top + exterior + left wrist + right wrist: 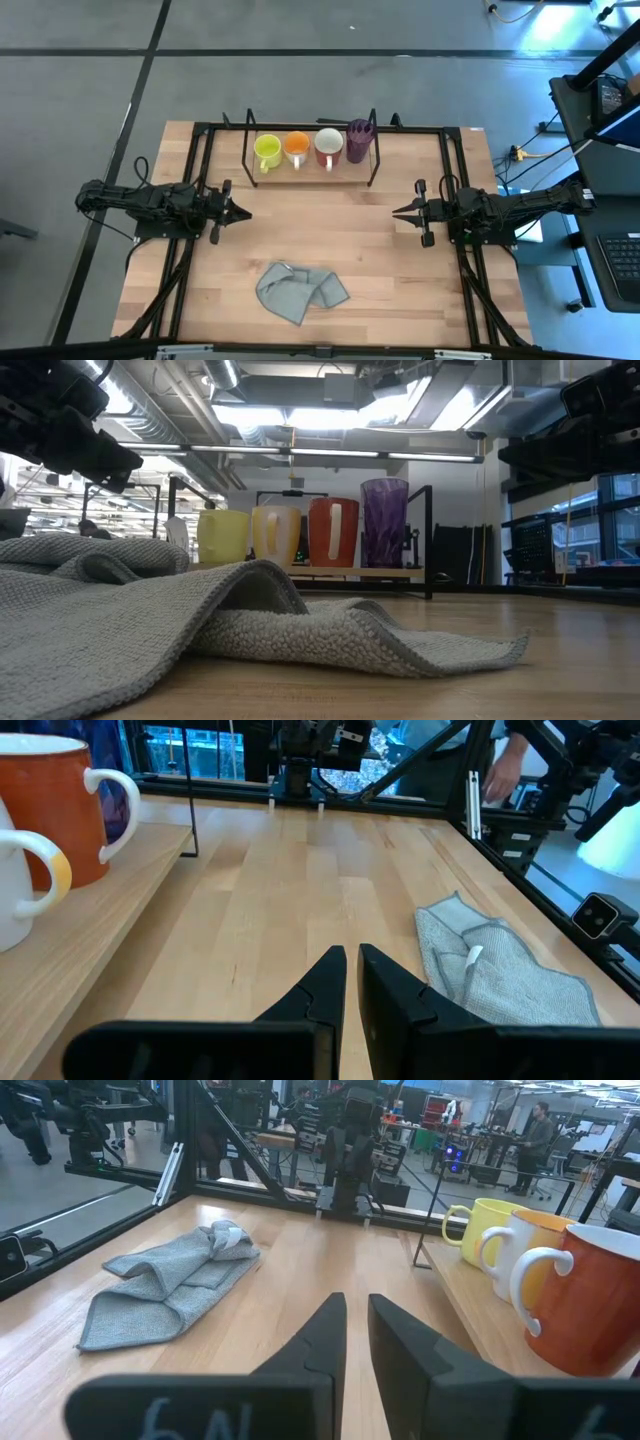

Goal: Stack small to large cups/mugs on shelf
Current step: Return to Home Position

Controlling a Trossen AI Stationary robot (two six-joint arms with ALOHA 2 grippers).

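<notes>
Four cups stand upright in a row on the low black wire shelf [310, 178] at the table's far middle. From left to right they are a yellow mug [267, 151], an orange mug [296, 147], a red mug with a white inside [328, 146] and a taller purple tumbler [359, 140]. The low view shows the same row, from the yellow mug [222, 537] to the purple tumbler [385, 523]. My left gripper [245, 212] is shut and empty, left of the table's middle. My right gripper [397, 212] is slightly open and empty, right of the middle. The two grippers point at each other.
A crumpled grey cloth [300, 291] lies on the table near its front edge, between the arms; it also fills the low view's foreground [200, 620]. A black frame [455, 180] runs around the table. Bare wood lies between the two grippers.
</notes>
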